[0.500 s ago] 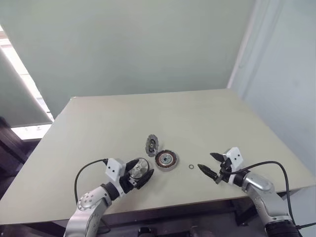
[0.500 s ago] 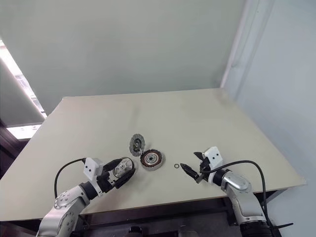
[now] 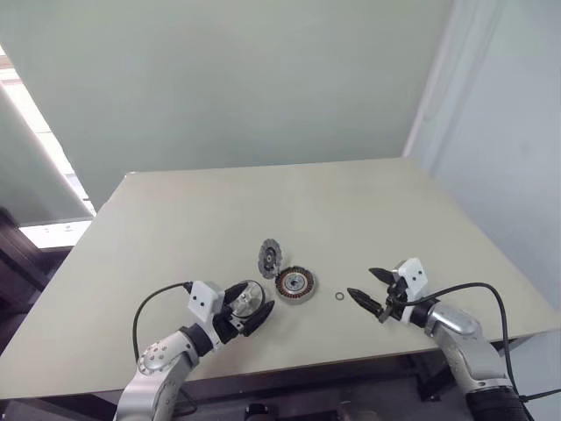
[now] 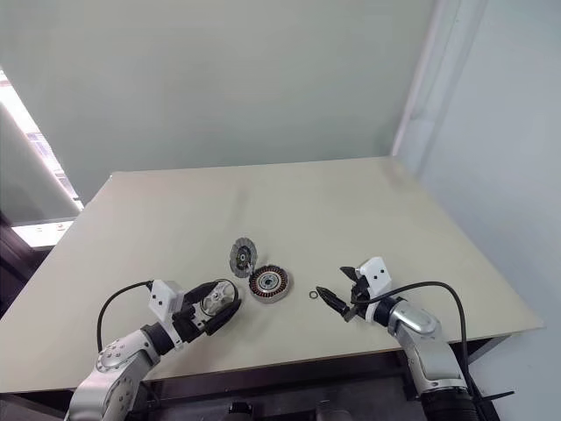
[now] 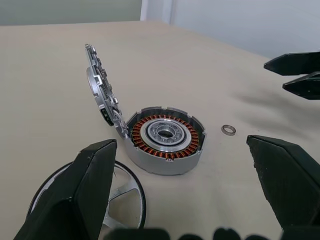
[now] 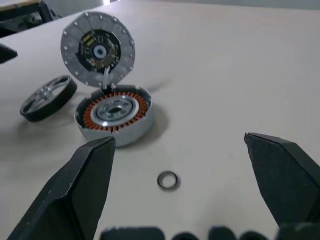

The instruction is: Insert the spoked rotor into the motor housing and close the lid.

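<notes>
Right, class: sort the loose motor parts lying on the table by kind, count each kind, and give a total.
Spoked wheel: 1
Motor housing with copper windings: 1
Round lid, standing open at the housing's edge: 1
Small loose ring: 1
Total: 4

One beige counter (image 3: 368, 210) carries four small motor parts. There is one motor housing (image 6: 114, 114) with a coppery ring of windings, one round lid (image 6: 98, 48) standing upright at the housing's edge, one silver spoked rotor (image 6: 47, 97) standing tilted, and one tiny loose ring (image 6: 168, 180). Two robot grippers are present: one left gripper (image 3: 252, 313) and one right gripper (image 3: 369, 293).
</notes>
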You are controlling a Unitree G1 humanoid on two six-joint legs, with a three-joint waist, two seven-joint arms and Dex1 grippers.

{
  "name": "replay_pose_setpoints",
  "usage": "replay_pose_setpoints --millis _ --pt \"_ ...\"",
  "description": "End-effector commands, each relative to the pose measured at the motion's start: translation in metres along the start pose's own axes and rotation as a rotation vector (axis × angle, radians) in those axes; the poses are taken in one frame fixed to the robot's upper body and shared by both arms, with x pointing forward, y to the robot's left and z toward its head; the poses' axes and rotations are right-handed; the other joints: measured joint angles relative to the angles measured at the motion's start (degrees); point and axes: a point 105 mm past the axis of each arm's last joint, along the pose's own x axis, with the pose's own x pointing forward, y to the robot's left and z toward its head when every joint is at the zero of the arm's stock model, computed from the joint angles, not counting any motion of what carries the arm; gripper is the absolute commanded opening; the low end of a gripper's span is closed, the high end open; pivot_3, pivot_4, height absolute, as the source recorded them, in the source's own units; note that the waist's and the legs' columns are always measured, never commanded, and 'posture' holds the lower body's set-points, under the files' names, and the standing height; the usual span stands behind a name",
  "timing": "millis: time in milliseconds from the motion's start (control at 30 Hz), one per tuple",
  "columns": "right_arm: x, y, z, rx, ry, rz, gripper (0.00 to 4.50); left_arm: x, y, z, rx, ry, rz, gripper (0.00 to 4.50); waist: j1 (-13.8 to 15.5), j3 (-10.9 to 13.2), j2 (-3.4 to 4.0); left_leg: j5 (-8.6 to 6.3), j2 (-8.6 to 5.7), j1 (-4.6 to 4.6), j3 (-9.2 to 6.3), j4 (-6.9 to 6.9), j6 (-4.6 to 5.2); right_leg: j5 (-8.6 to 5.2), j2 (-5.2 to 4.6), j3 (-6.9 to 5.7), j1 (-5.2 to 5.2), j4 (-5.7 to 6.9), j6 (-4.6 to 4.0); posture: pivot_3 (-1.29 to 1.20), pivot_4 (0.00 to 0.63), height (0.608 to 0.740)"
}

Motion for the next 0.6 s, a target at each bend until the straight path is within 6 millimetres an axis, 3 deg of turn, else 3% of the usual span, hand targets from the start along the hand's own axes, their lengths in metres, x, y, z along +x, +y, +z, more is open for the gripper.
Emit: replay_pose_setpoints --millis 33,600 --pt "0.002 -0.005 0.011 -0.013 -0.029 -0.013 4.50 0.002 -0.005 0.015 0.042 -0.050 -0.015 4.45 0.00 0.00 0.00 0.00 0.00 0.00 0.00 0.00 0.00 0.00 0.00 0.00 0.00 0.00 0.00 0.00 0.000 0.740" --pt "0.015 0.006 -0.006 0.048 0.098 -0.050 4.50 0.006 -0.011 0.004 0.048 -0.007 -0.059 4.45 0.00 0.00 0.00 0.00 -0.01 -0.01 0.00 -0.01 0.00 0.00 -0.01 0.00 -0.01 -0.01 0.00 0.00 0.000 0.740"
